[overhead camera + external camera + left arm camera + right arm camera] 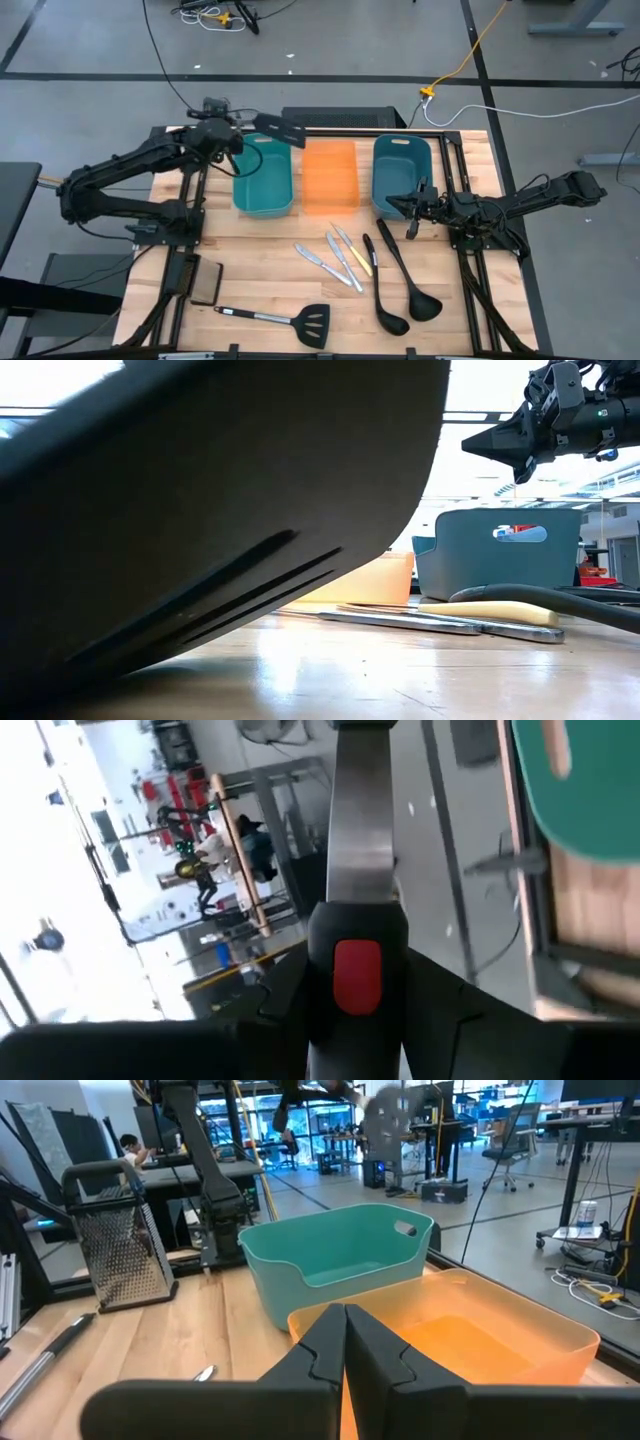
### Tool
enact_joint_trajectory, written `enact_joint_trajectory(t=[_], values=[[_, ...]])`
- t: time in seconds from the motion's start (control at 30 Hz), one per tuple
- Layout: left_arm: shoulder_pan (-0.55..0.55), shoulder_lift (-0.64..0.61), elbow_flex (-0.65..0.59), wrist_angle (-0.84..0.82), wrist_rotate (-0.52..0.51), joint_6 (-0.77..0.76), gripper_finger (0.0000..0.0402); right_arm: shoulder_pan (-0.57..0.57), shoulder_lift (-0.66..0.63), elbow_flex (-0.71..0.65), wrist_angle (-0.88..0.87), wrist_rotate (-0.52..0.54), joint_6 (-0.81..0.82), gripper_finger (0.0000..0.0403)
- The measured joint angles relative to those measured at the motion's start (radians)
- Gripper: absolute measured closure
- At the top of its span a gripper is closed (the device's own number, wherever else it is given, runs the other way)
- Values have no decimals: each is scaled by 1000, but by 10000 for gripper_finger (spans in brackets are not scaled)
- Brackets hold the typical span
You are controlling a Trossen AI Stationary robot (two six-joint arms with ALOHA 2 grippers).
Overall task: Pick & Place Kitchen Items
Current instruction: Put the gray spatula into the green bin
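High view takes in the wooden table (260, 255) with three bins along its far edge: teal bin (263, 178), orange bin (329, 176), blue bin (401, 172). Above the teal bin's far rim, the left gripper (232, 135) is clenched on the handle of a black slotted spatula (281, 128), whose blade juts out level over the far rim toward the orange bin. The right gripper (413, 207) hangs over the near rim of the blue bin, fingers pressed together and holding nothing.

Still on the table are a second spatula (290, 321) near the front edge, two ladles (395, 280) lying side by side, and a cluster of knives (338, 258) just beside them.

My judgement: the held spatula's blade lies past the teal bin's rim, so letting go here could leave it straddling the rim or tipping off the back edge of the table; the arm would want to tilt it inward first
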Motion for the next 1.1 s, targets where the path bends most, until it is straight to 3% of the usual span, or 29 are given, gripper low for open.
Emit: enact_joint_trajectory(t=[0.17,0.4,0.57,0.83,1.1], values=[[-1,44,0,-23,-90,162,285,0,0,0,-5,0,0,392],[-1,31,0,-134,-97,130,285,0,0,0,-11,0,0,392],[-1,32,0,-253,-86,89,285,-1,0,0,-14,1,-7,392],[-41,71,0,-294,1,112,285,-1,0,0,-14,2,-28,392],[-51,154,0,-298,13,111,285,-1,0,0,-14,2,-27,392]])
